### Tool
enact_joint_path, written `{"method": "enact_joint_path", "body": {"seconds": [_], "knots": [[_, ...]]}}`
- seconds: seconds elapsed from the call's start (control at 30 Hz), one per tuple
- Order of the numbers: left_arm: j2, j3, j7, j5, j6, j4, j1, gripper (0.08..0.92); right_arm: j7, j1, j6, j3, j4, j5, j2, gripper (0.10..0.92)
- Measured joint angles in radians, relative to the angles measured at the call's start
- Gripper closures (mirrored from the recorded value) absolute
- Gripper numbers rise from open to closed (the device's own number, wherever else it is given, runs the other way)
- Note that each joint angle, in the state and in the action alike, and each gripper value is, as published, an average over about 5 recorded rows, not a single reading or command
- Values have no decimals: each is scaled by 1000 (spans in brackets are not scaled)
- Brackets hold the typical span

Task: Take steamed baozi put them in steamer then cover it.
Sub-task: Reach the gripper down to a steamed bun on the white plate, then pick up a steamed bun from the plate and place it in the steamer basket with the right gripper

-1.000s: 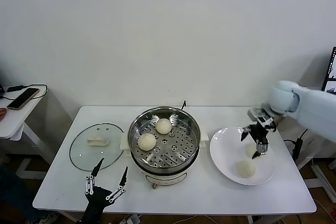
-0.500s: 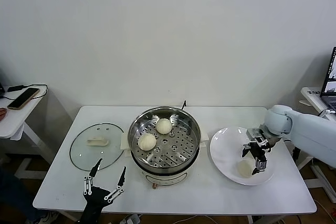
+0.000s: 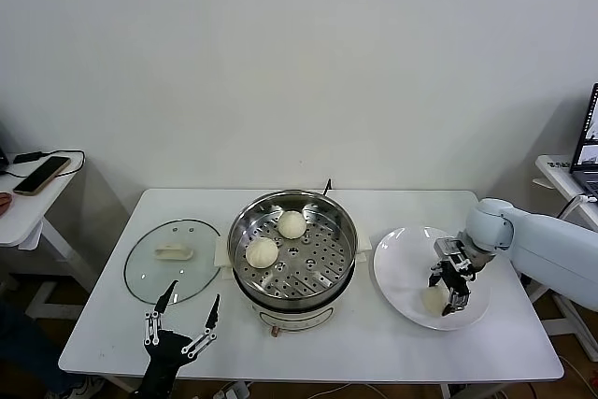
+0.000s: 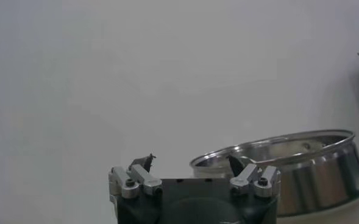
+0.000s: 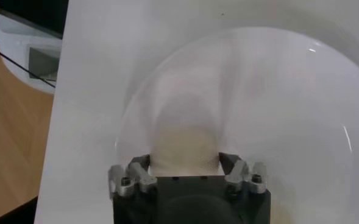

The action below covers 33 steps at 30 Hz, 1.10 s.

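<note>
1. Head view: the steamer [image 3: 293, 259] stood at the middle of the white table [image 3: 374, 343], with two steamed baozi on its perforated tray, one [image 3: 291, 224] toward 12 o'clock and one [image 3: 262, 252] toward 9 o'clock.
2. The cover [image 3: 173, 261] lay flat on the table at the steamer's 9 o'clock, apart from the pot, handle up.
3. The white plate [image 3: 402, 259] sat at the steamer's 3 o'clock. The right gripper [image 3: 445, 295] was down in the plate, its fingers on either side of a third baozi [image 3: 433, 298] at the plate's 5 o'clock. Whether they pressed the bun could not be told.
4. The left gripper [image 3: 180, 315] hung at the table's near edge, at the cover's 6 o'clock, fingers spread wide and holding nothing.
5. Left wrist view: the left gripper [image 4: 191, 163] stood open and empty, with the steamer's steel wall [image 4: 307, 170] beyond it against a plain wall.
6. Right wrist view: the right gripper [image 5: 184, 161] straddled the cream bun [image 5: 184, 146] on the plate [image 5: 301, 109], a finger close by each side; firm contact could not be told.
</note>
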Motion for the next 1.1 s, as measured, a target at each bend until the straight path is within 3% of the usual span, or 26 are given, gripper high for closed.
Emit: {"method": "enact_joint_path", "body": {"seconds": [0.47,1.1], "knots": [[5,11,1,0,2,-7,-1,177,-74,309,148,-83,92,38,59,374],[8,14,0,0,-5,-11,5,177,-84,559,502,-131,267,7,395,381]]}}
